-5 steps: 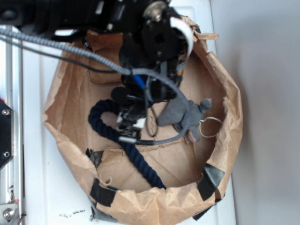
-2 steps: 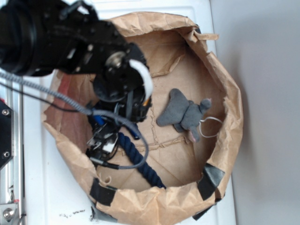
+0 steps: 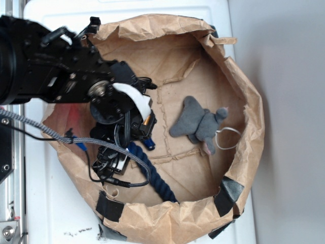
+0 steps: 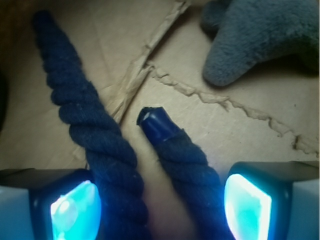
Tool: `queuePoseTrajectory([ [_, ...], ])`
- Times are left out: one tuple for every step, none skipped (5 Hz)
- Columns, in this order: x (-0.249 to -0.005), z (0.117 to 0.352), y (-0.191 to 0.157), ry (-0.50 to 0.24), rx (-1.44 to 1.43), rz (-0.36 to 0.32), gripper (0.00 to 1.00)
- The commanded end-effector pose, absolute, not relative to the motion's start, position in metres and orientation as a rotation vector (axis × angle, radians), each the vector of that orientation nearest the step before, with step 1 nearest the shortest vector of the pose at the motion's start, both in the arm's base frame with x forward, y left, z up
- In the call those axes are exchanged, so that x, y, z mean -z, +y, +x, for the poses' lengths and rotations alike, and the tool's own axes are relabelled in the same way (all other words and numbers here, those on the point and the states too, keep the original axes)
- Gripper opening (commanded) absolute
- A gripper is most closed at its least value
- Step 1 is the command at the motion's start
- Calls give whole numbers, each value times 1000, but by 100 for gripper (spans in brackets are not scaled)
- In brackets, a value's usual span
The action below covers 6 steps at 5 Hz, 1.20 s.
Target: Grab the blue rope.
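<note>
blue rope between open end effector fingers

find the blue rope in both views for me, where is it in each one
Exterior: the blue rope runs from under the gripper diagonally down to the lower rim of the paper bag, left of centre.
Wrist: two strands rise from the bottom edge between the fingers, the right one ending in a capped tip mid-frame.
Shared landmark: the grey plush toy, top right in the wrist view.
</note>
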State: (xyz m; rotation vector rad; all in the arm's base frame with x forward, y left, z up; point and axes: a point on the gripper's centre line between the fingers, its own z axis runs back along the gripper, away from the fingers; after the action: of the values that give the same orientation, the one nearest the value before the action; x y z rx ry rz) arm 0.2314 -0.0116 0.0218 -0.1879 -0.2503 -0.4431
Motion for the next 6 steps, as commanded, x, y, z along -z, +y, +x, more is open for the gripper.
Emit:
queuePoseTrajectory([
  [-5,224,-24,-292,433,-147,0],
  [-3,224,-24,-300,428,-143,0],
  [-4,225,-23,-301,418,-140,0],
  [-20,231,-18,-242,401,-152,0],
  [-44,239,-10,-186,379,-176,0],
  [-72,247,-1,-148,339,-213,0],
])
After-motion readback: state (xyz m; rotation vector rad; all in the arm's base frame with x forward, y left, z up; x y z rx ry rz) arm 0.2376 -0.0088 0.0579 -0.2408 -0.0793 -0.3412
